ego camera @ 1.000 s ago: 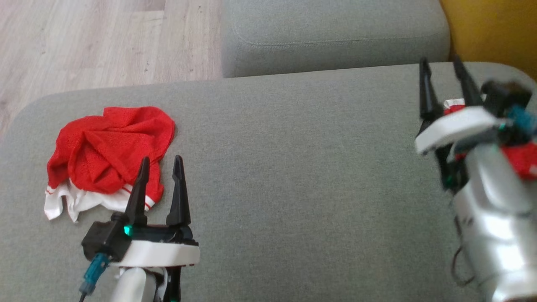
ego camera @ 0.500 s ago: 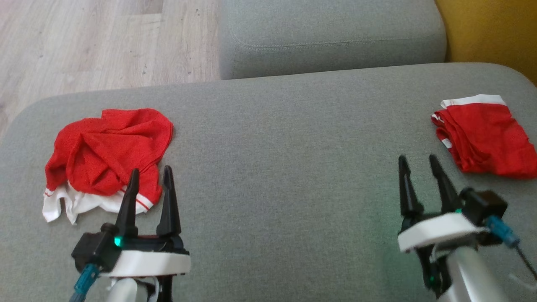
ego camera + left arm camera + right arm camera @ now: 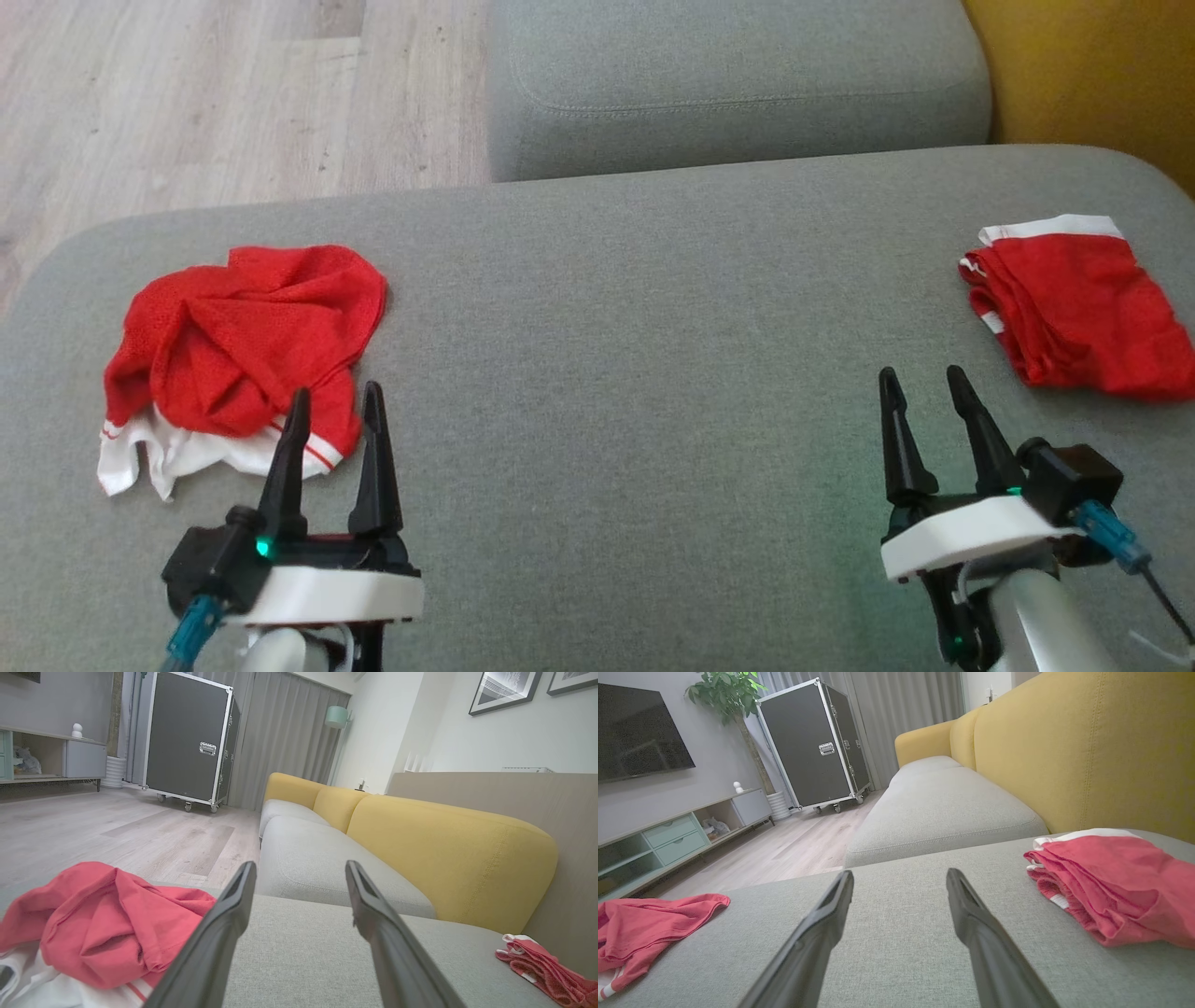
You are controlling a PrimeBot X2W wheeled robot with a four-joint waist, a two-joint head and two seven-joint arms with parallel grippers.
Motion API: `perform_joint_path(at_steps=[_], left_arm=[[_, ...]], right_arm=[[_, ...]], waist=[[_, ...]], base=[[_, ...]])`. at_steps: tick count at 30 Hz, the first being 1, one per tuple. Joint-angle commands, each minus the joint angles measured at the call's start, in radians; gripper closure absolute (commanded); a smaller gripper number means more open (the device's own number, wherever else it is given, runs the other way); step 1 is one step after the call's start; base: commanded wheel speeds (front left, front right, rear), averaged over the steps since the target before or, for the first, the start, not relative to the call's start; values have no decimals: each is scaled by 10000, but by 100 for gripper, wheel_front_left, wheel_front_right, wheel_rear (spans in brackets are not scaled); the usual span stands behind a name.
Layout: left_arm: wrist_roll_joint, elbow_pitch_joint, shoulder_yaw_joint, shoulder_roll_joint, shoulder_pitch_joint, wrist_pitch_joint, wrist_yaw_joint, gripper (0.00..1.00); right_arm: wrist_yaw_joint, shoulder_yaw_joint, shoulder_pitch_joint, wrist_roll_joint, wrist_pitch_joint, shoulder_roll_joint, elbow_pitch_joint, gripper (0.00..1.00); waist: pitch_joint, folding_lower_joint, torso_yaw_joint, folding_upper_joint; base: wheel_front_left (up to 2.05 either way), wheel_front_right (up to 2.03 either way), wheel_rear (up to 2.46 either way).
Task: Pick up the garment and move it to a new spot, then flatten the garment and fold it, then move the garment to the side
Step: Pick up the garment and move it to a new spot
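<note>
Left gripper (image 3: 337, 390), right gripper (image 3: 919, 371) both spread wide, nothing held. Folded garment (image 3: 1074, 308) parked far right, so guessing crumpled garment (image 3: 243, 327) pickup next: left reaches forward-left, pinches top fold.

The head camera looks steeply down on the grey sofa seat (image 3: 635, 308), while both wrist cameras sit low and close over it, facing along it toward a black case (image 3: 187, 742); all three share the crumpled red garment (image 3: 243, 336).
</note>
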Motion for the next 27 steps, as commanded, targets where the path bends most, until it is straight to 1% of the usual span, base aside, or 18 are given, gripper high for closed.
perform_joint_path(at_steps=[1,5,8,19,23,27], left_arm=[[-8,-276,274,74,-323,-51,2,0],[9,-215,285,74,-304,-51,37,0],[95,-170,315,74,-240,-51,69,0],[565,-42,654,74,74,-51,-27,0],[738,20,786,74,175,-51,-103,0],[867,54,946,74,270,-51,-184,0]], right_arm=[[-9,194,-383,-70,-108,27,-378,0],[-9,246,-273,4,-108,27,-394,0],[-9,440,-202,100,-108,27,-396,0],[-9,1478,167,615,-108,27,-342,0],[-9,1900,252,824,-108,27,-283,0],[-9,2196,275,1041,-108,28,-252,0]], waist=[[-11,0,19,-1],[-102,0,244,-1],[-194,0,549,-1],[-618,0,2247,-1],[-795,0,2799,-1],[-914,0,3212,-1]], base=[[0,0,0],[0,0,0],[0,0,0],[0,0,0],[0,0,0],[0,0,0]])
